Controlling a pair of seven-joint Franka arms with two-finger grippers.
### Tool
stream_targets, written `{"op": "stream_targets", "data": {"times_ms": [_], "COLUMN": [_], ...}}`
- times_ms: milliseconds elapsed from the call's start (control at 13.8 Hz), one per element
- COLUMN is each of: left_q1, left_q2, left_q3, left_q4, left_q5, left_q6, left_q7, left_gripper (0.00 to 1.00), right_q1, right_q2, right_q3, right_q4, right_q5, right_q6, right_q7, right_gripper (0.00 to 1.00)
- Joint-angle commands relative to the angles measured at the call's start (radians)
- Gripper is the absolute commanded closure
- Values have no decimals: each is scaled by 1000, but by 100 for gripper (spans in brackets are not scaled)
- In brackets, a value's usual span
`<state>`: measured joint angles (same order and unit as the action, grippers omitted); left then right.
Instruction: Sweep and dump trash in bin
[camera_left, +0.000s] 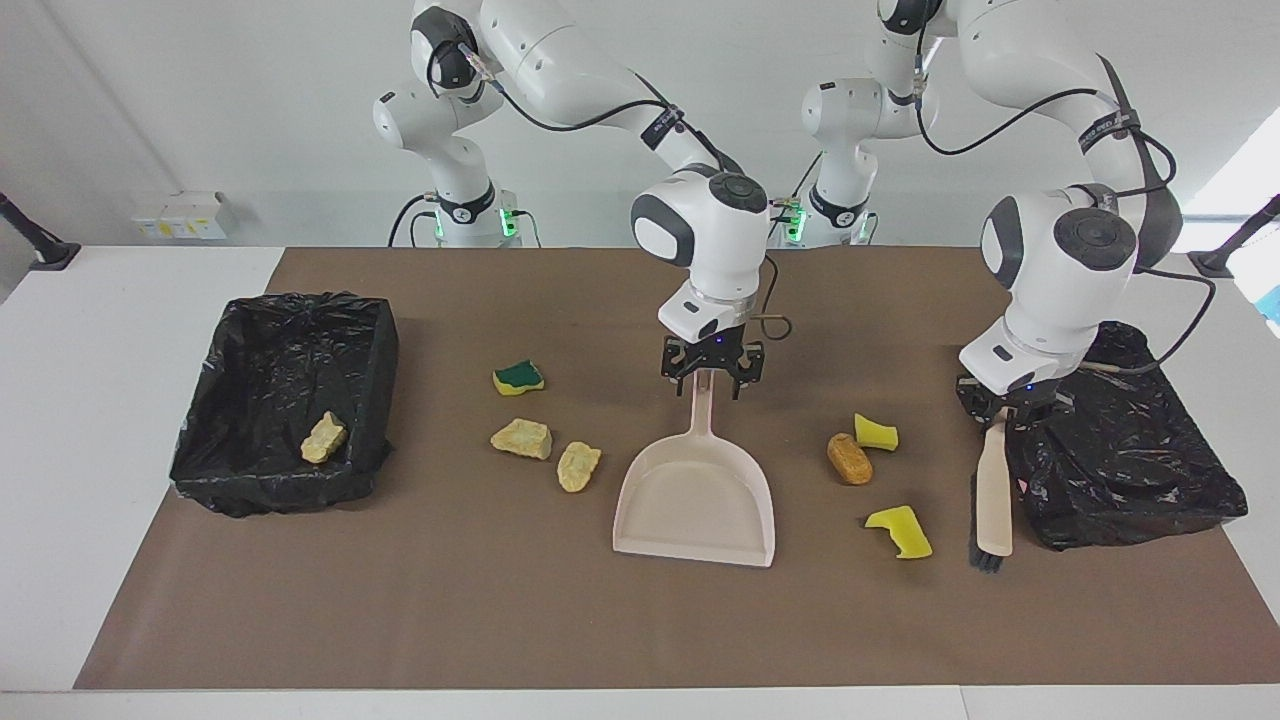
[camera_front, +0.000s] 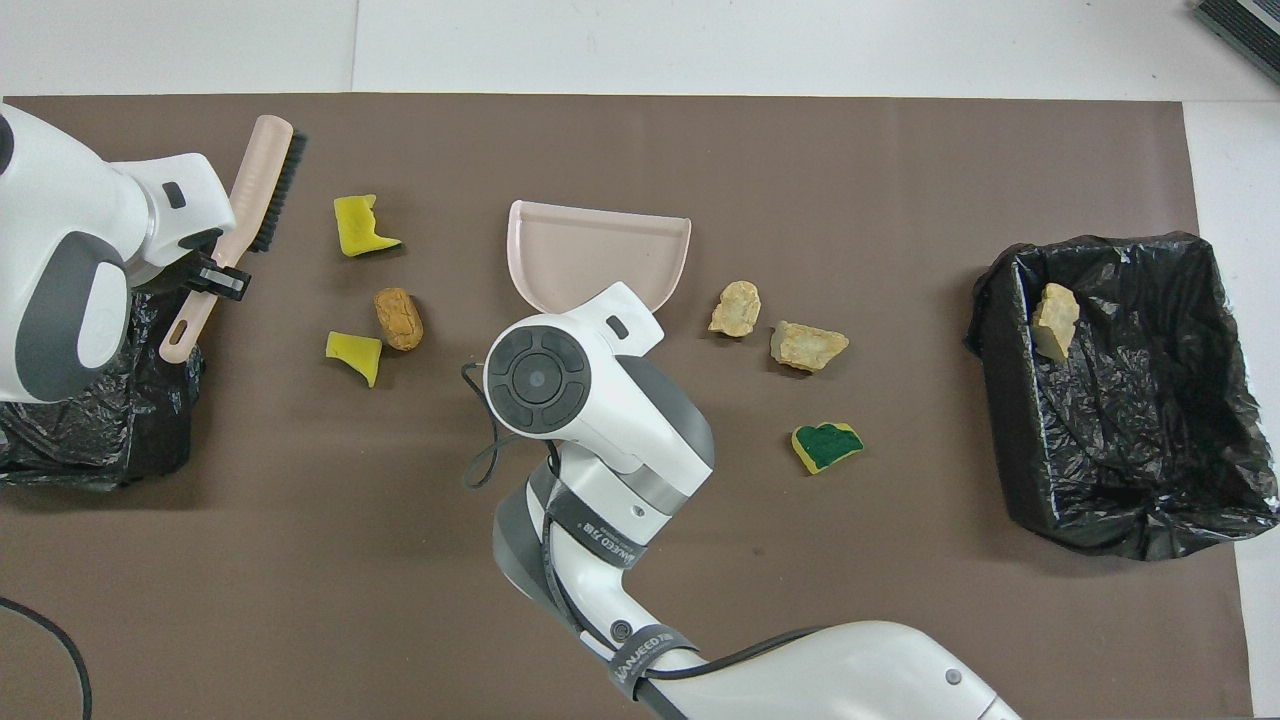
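Right tool (camera_left: 712, 383) at dustpan (camera_left: 697, 497) handle, trash (camera_left: 848, 459) beside pan.

Smooth beige plastic dustpan (camera_left: 697, 495) and brush (camera_left: 993, 497) with black bristles; porous yellow sponge pieces (camera_left: 899, 531), crumbly tan chunks (camera_left: 521, 438) — matt brown mat (camera_left: 600, 630), crinkled glossy black bin liners (camera_left: 285, 400), glossy white arm shells.
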<state>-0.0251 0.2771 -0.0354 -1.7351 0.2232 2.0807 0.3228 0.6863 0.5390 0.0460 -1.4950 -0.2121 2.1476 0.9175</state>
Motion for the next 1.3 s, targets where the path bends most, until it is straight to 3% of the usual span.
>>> {"op": "stream_targets", "data": {"times_ms": [0, 289, 361, 578, 867, 1228], "left_q1": [10, 8, 8, 8, 14, 4], "left_q2": [16, 16, 14, 16, 65, 62], "left_q3": [-12, -12, -11, -12, -12, -12], "left_q4": [12, 8, 5, 5, 22, 3], "left_q5": [30, 28, 28, 30, 99, 5], "left_q6": [22, 22, 22, 51, 108, 87], "left_q7": [25, 25, 27, 27, 78, 19], "left_gripper": [100, 100, 100, 100, 100, 100], "right_q1": [-7, -13, -11, -8, -16, -85], "right_q2": [-1, -11, -13, -13, -66, -207], "right_q3": [0, -2, -2, -5, -2, 0], "right_q4": [-37, -77, -79, -73, -79, -85], "right_q5": [-27, -24, -24, -30, -14, 100], "right_q6": [52, 87, 87, 61, 16, -139], "right_q7": [9, 8, 8, 4, -49, -378], "right_gripper": [26, 31, 37, 97, 100, 100]}}
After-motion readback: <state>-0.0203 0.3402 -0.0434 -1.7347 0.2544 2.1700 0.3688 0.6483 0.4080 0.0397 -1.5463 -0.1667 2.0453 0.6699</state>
